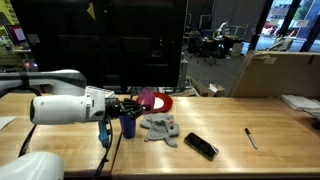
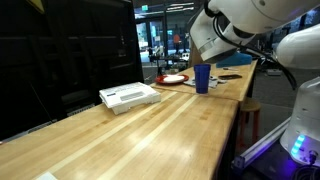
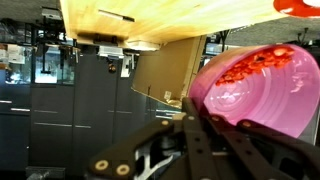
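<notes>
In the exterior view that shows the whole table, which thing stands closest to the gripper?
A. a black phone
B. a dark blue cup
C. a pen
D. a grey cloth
B: the dark blue cup stands upright right at the gripper, while the grey cloth, the black phone and the pen lie farther along the table.

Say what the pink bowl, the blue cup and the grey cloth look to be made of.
The bowl looks like plastic: glossy, slightly translucent pink in the wrist view. The cup is likely plastic too: even dark blue, smooth, little shine. The cloth seems to be soft fabric: matte grey, crumpled into folds.
</notes>
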Robot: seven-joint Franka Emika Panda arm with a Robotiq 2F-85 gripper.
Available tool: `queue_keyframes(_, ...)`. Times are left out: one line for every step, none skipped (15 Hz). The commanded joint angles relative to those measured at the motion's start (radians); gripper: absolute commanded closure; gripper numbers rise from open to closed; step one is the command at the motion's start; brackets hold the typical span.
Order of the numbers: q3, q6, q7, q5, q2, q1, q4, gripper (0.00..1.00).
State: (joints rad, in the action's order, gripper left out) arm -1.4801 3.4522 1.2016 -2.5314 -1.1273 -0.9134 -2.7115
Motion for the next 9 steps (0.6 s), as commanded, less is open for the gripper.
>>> queue_keyframes(0.02,0.004,0.06,-0.025,-0.032,0.004,0.024,0.99)
queue_keyframes(0.023,0.004,0.067,-0.025,-0.036,0.005,0.03,0.99)
queue_keyframes(0.023,0.004,0.072,-0.026,-0.04,0.007,0.036,0.99)
queue_keyframes(0.022,0.004,0.079,-0.028,-0.046,0.007,0.042,0.99)
queue_keyframes(0.022,0.004,0.085,-0.03,-0.05,0.008,0.047,0.99)
queue_keyframes(0.022,0.004,0.09,-0.034,-0.055,0.01,0.051,0.99)
queue_keyframes(0.022,0.004,0.097,-0.037,-0.057,0.011,0.055,0.99)
queue_keyframes(0.023,0.004,0.103,-0.042,-0.061,0.011,0.059,0.99)
queue_keyframes(0.022,0.004,0.108,-0.046,-0.063,0.011,0.062,0.99)
